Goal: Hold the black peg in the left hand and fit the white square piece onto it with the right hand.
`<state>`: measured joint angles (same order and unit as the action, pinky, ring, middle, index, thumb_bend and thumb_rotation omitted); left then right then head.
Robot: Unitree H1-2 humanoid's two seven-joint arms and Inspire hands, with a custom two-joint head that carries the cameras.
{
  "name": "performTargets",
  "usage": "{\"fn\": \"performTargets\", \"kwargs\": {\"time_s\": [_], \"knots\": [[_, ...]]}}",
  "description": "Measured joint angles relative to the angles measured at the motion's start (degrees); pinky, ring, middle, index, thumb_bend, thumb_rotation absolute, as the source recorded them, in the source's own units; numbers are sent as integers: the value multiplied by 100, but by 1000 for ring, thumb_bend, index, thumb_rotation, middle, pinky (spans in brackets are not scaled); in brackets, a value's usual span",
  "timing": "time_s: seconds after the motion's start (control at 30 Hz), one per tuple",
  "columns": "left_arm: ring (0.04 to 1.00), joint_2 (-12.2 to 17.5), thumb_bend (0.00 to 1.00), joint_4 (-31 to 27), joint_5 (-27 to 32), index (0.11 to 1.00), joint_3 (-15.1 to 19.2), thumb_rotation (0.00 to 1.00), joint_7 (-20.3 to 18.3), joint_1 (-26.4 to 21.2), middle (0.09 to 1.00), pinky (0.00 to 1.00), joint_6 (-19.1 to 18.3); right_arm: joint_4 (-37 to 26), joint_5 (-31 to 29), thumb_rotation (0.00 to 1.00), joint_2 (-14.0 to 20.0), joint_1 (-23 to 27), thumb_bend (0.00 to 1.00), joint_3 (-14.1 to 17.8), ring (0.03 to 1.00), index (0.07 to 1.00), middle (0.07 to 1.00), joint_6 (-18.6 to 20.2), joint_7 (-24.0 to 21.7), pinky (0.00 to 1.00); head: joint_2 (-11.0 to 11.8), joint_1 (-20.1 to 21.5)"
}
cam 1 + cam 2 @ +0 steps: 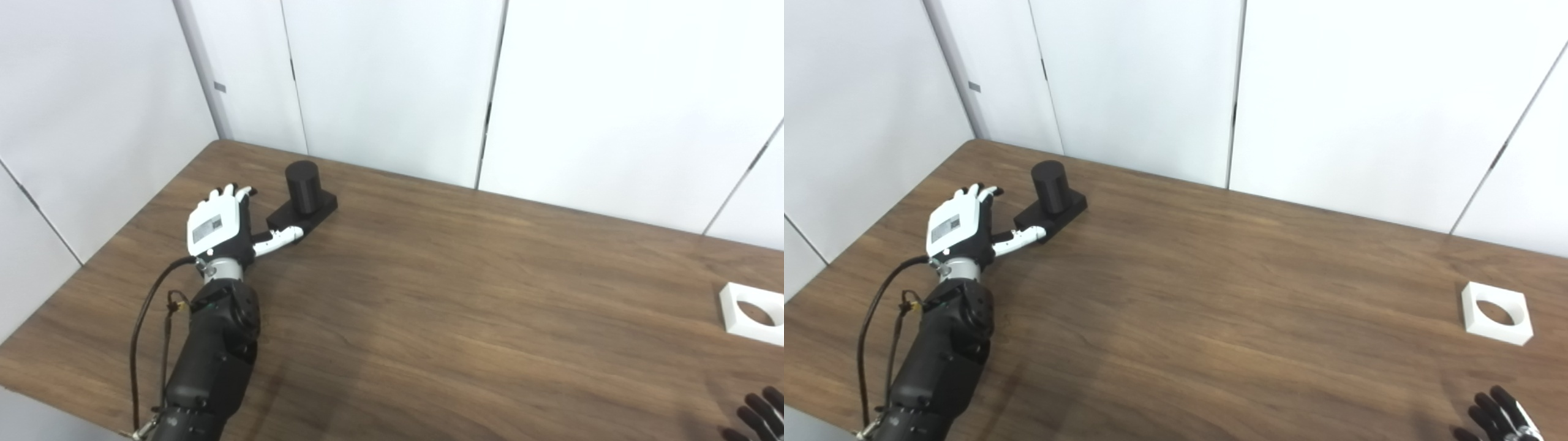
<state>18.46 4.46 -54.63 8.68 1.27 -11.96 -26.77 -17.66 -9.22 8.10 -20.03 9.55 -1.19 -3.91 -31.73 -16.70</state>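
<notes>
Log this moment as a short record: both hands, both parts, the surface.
left hand: open, fingers spread, beside the peg's base, thumb near or touching it
right hand: only fingertips in view at the bottom edge, holds nothing
black cylindrical peg on a black square base: upright, far left
white square piece with a round hole: flat, far right, untouched
brown wooden table: carries both parts

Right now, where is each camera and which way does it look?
Left eye view: on the head, looking down at the table; shows the left robot hand and arm by the black peg, and only fingertips of the right robot hand.
Right eye view: beside it, facing the same way, showing the same arm and hands.
Both share the peg and white piece.
</notes>
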Motion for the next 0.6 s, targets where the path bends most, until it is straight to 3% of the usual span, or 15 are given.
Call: {"fn": "performTargets", "kwargs": {"time_s": [0.6], "knots": [[982,147,1000,836,644,815,-417,742,289,-372,937,1000,4,0,168,995,-10,6,743,-41,912,918,883,-44,29,885,9,44]]}}
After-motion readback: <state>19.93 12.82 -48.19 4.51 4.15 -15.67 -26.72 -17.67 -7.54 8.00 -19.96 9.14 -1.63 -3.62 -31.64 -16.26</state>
